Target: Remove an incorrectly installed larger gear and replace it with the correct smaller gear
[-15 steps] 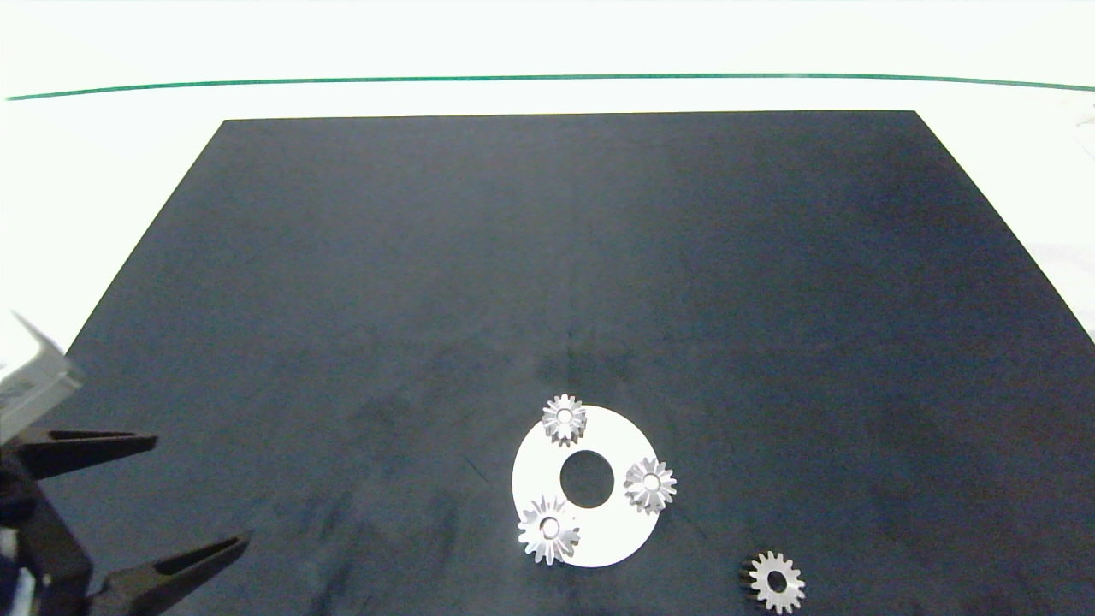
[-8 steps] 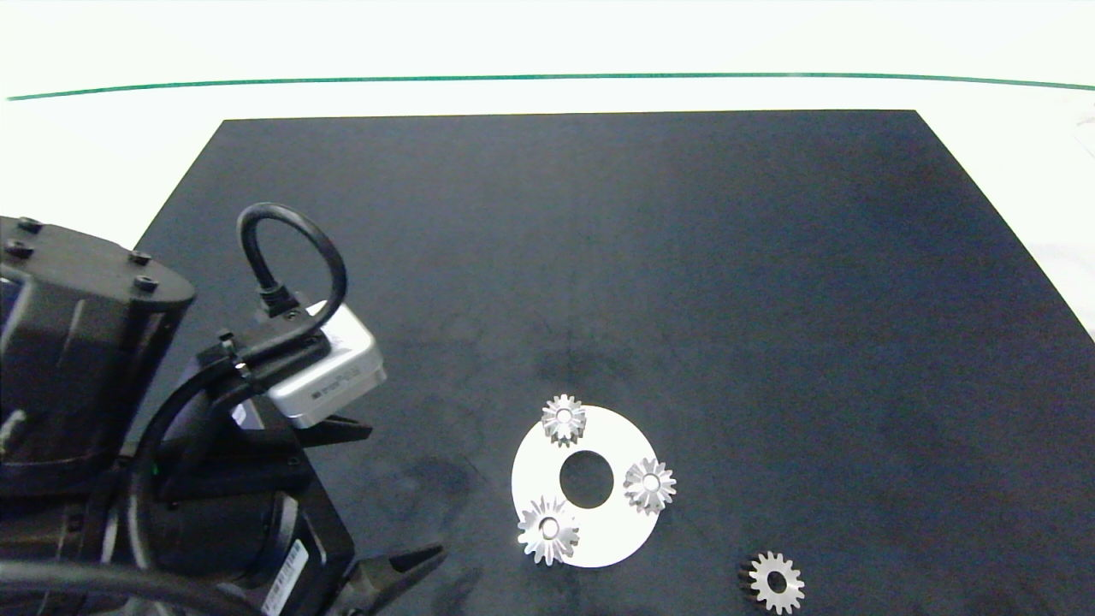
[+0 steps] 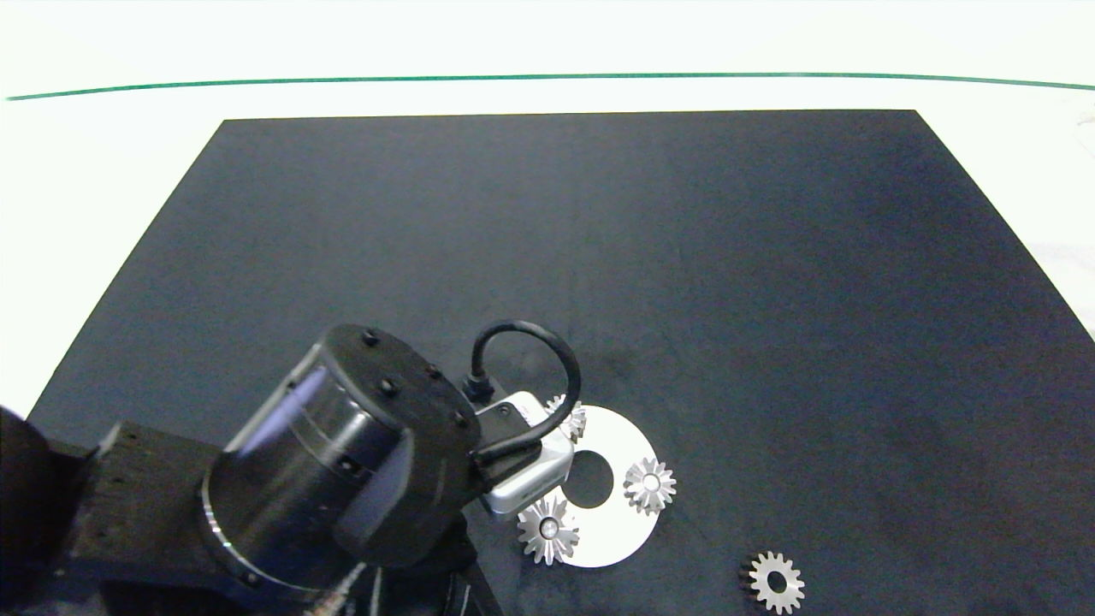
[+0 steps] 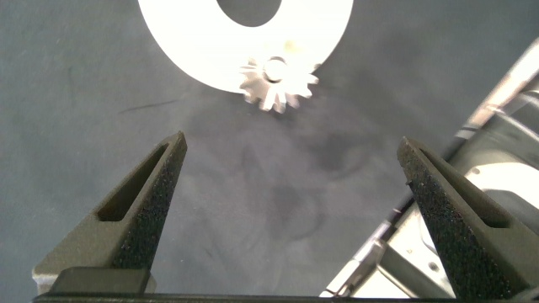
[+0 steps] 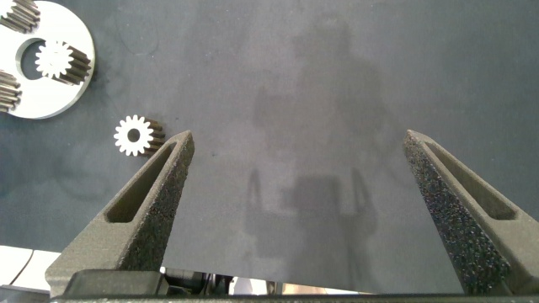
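Note:
The larger gear (image 3: 547,530), a shiny star-like one, sits on the near-left edge of the white disc (image 3: 620,522). It also shows in the left wrist view, where the larger gear (image 4: 278,82) lies just ahead of my open left gripper (image 4: 292,143), apart from both fingers. In the head view the left arm (image 3: 342,479) hides those fingers. The smaller gear (image 3: 777,583) lies flat on the mat to the right of the disc. From the right wrist, the smaller gear (image 5: 135,135) appears far below my open, empty right gripper (image 5: 299,139).
Two small raised gears (image 3: 650,485) (image 3: 571,417) stand on the disc around its centre hole (image 3: 590,479); the left wrist camera (image 3: 523,469) partly covers one. The black mat (image 3: 599,257) lies on a white table with a green line (image 3: 547,77) at the back.
My left arm has swept in from the left edge toward the disc and now covers the mat's near-left part. Its gripper stays open. The gears have not moved.

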`<action>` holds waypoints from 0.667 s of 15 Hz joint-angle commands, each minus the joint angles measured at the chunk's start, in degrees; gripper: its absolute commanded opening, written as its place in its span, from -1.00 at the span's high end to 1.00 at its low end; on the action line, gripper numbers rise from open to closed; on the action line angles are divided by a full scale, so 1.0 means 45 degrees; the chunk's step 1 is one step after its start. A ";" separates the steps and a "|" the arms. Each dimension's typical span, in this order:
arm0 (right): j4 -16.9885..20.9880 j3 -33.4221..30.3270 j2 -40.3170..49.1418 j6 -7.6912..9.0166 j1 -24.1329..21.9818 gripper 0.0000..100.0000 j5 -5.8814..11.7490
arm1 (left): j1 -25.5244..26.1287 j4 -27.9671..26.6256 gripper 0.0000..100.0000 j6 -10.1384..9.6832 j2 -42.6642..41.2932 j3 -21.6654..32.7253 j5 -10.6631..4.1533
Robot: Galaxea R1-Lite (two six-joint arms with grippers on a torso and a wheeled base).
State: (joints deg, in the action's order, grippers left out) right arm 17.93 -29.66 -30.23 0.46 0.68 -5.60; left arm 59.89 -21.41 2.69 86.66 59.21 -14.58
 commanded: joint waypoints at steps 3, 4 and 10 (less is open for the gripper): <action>0.0019 0.0087 0.0312 0.0053 0.0005 -1.00 -0.0007 | 0.0421 -0.3446 -1.00 -0.0325 0.1484 0.3307 -0.0588; 0.0019 0.0087 0.0312 0.0053 0.0005 -1.00 -0.0007 | 0.0636 -0.3798 -1.00 -0.0345 0.1835 0.3620 -0.0842; 0.0019 0.0204 0.0351 0.0053 0.0005 -1.00 -0.0026 | 0.0655 -0.3583 -1.00 -0.0247 0.3691 0.4362 -0.2541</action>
State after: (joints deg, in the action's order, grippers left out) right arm 17.91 -28.86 -28.79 0.68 0.68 -5.64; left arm 62.95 -37.23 1.62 100.94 78.36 -25.69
